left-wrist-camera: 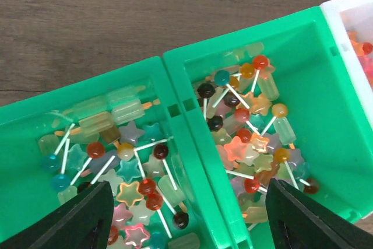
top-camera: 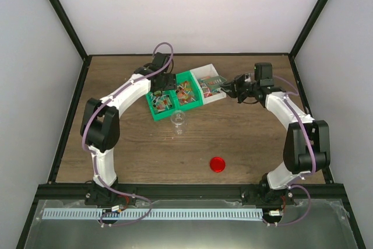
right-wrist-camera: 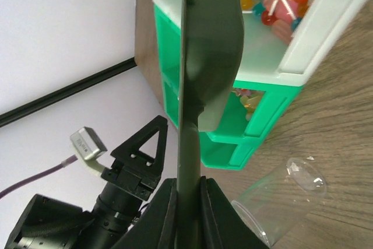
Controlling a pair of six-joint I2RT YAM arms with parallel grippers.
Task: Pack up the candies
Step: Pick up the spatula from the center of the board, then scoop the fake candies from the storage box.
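Left hand (left-wrist-camera: 187,188) spread wide, its two black fingers (left-wrist-camera: 76,220) at either side of the wrist view, nothing pinched between them. The candies (left-wrist-camera: 236,147) lie directly below and between those fingers, heaped in two adjoining compartments of a green moulded-plastic tray (left-wrist-camera: 326,86); the hand straddles the divider between them. No contact with the candies visible. The candies are small glossy ball lollipops on thin white sticks (red, orange, teal, dark brown) mixed with translucent star-shaped and oblong jelly-like pieces in pale green, yellow, pink and blue. More of them sit in a white plastic bin (left-wrist-camera: 352,7) butted against the green tray's far side. Right hand (right-wrist-camera: 188,182) pressed almost together, pinching a thin grey panel (right-wrist-camera: 210,56) seen edge-on over the white bin; cannot tell what the panel belongs to. Small clear plastic jar (top-camera: 178,121) stands upright on the wood-grain table (top-camera: 250,138), just in front of the tray. Round red lid (top-camera: 217,164) lies flat, well apart, nearer the arm bases.
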